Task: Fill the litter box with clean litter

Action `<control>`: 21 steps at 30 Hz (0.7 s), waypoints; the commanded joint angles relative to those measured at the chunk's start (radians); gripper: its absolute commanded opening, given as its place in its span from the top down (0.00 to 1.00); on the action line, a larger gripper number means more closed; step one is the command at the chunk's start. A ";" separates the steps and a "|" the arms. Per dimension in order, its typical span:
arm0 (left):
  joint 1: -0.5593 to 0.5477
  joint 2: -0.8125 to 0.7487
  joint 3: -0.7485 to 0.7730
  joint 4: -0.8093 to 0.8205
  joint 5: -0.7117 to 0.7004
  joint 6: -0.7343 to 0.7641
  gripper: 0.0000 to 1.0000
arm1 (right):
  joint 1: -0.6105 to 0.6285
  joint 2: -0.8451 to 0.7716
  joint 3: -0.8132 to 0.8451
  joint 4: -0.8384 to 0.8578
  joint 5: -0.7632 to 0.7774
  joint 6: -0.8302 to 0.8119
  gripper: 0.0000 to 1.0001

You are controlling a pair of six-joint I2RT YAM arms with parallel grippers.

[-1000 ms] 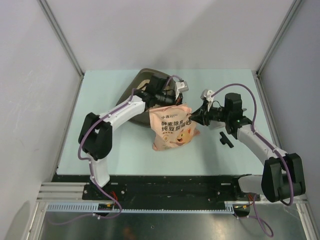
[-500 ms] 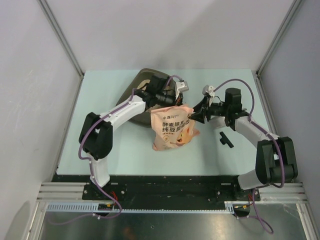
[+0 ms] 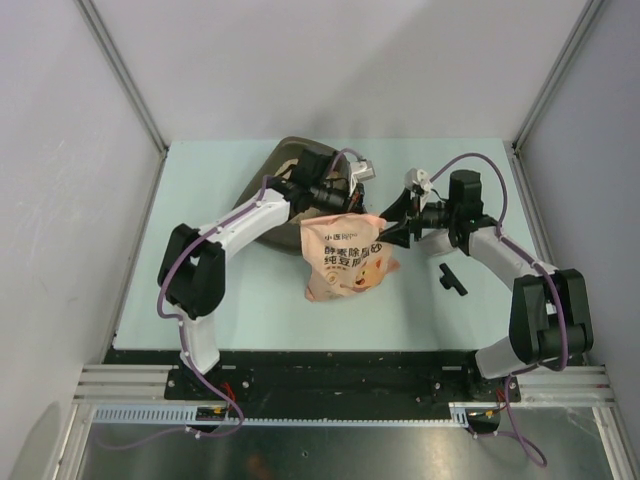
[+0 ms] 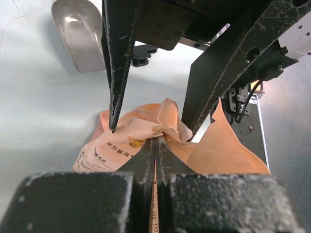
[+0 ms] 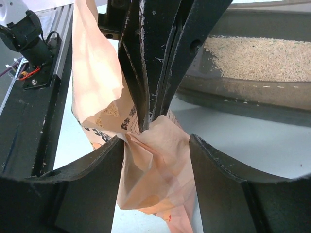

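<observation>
One dark grey-brown plastic litter box (image 3: 270, 240), rounded w/ raised rim, sits far-centre on the pale surface (image 3: 200, 290). Its long axis slants far to near-left, and it holds fine beige grainy clean litter (image 5: 252, 58). My left gripper (image 4: 155, 141) jaws are together, clamped on one crinkled salmon-pink bag (image 3: 345, 260); my right gripper (image 5: 155, 138) jaws are apart, straddling its corner.
</observation>
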 commanded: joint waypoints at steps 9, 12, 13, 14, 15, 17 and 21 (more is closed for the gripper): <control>0.000 -0.033 0.014 -0.039 0.106 -0.036 1.00 | 0.041 0.103 0.050 0.030 -0.044 -0.098 0.38; 0.002 -0.040 0.008 -0.044 0.115 -0.032 1.00 | 0.054 0.109 0.050 0.068 -0.044 -0.063 0.37; 0.002 -0.041 0.006 -0.045 0.118 -0.032 1.00 | 0.059 0.109 0.051 0.071 -0.044 -0.060 0.38; 0.000 -0.043 0.002 -0.047 0.121 -0.032 1.00 | 0.064 0.109 0.050 0.074 -0.046 -0.050 0.38; 0.002 -0.046 0.000 -0.047 0.123 -0.032 1.00 | 0.070 0.108 0.050 0.082 -0.056 -0.040 0.38; 0.006 -0.046 -0.003 -0.048 0.131 -0.033 1.00 | 0.079 0.111 0.050 0.085 -0.069 -0.015 0.39; 0.021 -0.052 -0.008 -0.048 0.127 -0.033 1.00 | 0.088 0.109 0.051 0.036 -0.130 0.023 0.42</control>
